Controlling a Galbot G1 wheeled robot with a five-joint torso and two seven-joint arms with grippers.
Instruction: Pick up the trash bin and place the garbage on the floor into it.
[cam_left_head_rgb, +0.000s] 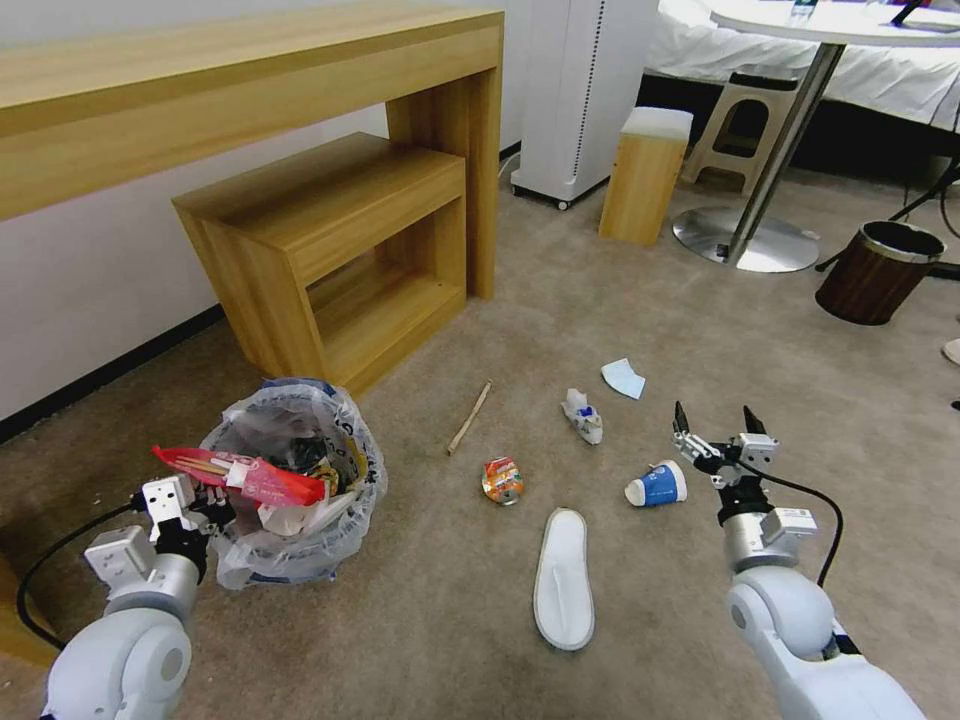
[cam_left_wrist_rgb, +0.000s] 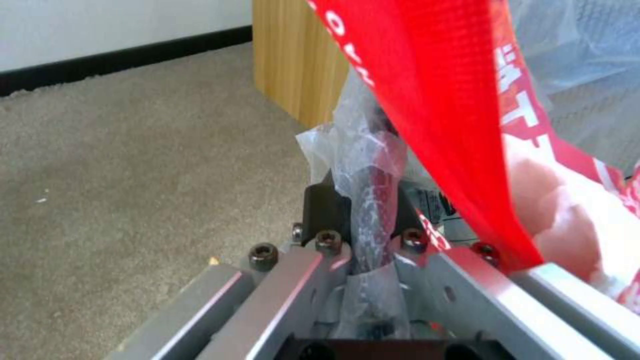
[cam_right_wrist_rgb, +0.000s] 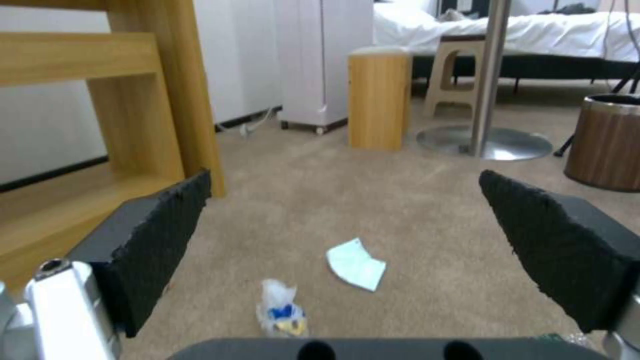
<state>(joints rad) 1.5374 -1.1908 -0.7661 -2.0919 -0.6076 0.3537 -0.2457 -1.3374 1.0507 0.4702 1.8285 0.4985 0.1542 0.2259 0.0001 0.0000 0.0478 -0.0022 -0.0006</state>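
My left gripper (cam_left_head_rgb: 205, 497) is clamped on the bagged rim of the bin (cam_left_head_rgb: 290, 480), at my left front beside the low shelf (cam_left_head_rgb: 330, 250); whether the bin is lifted or resting on the carpet I cannot tell. The bin already holds a red wrapper (cam_left_head_rgb: 245, 475) and other litter, so I judge collection part done.

Left on the floor, by size: a white slipper (cam_left_head_rgb: 563, 577) nearest me, a blue cup (cam_left_head_rgb: 657, 485) just beside my right gripper (cam_left_head_rgb: 715, 425), a wooden stick (cam_left_head_rgb: 469, 417), a crushed can (cam_left_head_rgb: 502, 480), a crumpled wad (cam_left_head_rgb: 583, 417), and a pale blue paper (cam_left_head_rgb: 623, 378). Six items outstanding.

My right gripper hangs to the right of the cup, jaws wide, holding nothing.
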